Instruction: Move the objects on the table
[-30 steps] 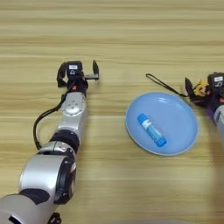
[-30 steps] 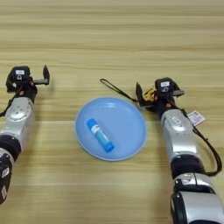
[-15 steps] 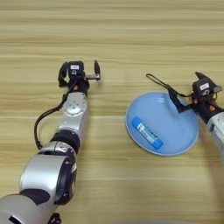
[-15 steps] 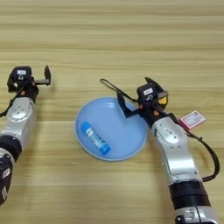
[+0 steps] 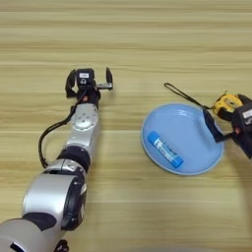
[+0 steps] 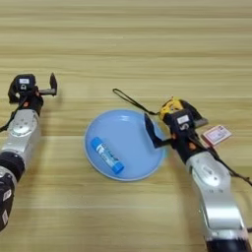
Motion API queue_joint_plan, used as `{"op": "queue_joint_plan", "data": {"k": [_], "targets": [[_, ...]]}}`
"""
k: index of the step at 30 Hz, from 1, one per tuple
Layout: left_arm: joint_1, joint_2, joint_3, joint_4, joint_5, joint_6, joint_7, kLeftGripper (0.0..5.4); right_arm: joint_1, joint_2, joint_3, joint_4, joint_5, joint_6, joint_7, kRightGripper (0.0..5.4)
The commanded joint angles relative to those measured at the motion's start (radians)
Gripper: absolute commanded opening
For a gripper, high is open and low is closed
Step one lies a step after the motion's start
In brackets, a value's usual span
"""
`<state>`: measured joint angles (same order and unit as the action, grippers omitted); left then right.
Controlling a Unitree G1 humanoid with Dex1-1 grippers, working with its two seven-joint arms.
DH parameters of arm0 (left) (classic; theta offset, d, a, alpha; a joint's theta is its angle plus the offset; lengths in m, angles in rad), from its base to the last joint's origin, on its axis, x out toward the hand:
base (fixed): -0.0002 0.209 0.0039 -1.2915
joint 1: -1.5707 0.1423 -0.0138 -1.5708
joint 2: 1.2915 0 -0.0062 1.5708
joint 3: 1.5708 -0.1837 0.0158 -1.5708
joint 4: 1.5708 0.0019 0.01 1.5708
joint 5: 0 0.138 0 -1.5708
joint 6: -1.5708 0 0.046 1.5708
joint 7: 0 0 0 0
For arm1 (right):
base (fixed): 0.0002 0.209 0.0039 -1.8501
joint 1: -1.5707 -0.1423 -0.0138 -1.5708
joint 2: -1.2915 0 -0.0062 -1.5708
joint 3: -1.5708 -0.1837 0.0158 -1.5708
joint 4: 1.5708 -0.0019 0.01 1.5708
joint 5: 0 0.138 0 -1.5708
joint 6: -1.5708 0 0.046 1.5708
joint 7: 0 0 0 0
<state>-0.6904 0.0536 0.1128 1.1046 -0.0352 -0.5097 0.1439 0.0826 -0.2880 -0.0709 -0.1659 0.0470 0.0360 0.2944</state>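
Our right pincer [image 6: 165,123], spread beside the tape measure [image 6: 171,105], is at the right rim of the blue plate [image 6: 98,129]. Our left pincer [image 5: 88,81] stays gaping, idle

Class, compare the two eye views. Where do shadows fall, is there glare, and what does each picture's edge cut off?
Right eye view: light is even, with pale sheen along the table but no hard glare, and both the right tool and left tool show. Left eye view: a faint shadow hugs the blue plate's near rim, and the edge crops the right tool.
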Motion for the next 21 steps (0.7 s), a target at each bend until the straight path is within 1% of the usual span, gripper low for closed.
{"op": "queue_joint_plan", "data": {"k": [1, 5, 7, 12, 15, 21], "targets": [[0.001, -0.002, -0.005, -0.003, 0.019, 0.003, 0.008, 5.4, 0.059, -0.031, -0.054, -0.069, 0.035, 0.046, 0.01, 5.37], [-0.001, -0.004, -0.006, -0.001, 0.021, 0.003, 0.013, 5.4, 0.119, -0.054, -0.086, -0.115, 0.072, 0.091, 0.036, 5.37], [-0.002, -0.004, -0.006, -0.001, 0.02, 0.003, 0.014, 5.4, 0.152, -0.063, -0.108, -0.136, 0.106, 0.135, 0.052, 5.37], [-0.004, -0.005, -0.005, 0.0, 0.02, 0.003, 0.016, 5.4, 0.199, -0.093, -0.136, -0.15, 0.146, 0.225, 0.081, 5.37], [-0.005, -0.004, -0.003, 0.001, 0.021, 0.004, 0.016, 5.4, 0.204, -0.093, -0.136, -0.15, 0.171, 0.268, 0.095, 5.37], [-0.006, -0.003, -0.001, 0.002, 0.022, 0.005, 0.014, 5.4, 0.18, -0.084, -0.139, -0.086, 0.188, 0.314, 0.092, 5.37]]}}
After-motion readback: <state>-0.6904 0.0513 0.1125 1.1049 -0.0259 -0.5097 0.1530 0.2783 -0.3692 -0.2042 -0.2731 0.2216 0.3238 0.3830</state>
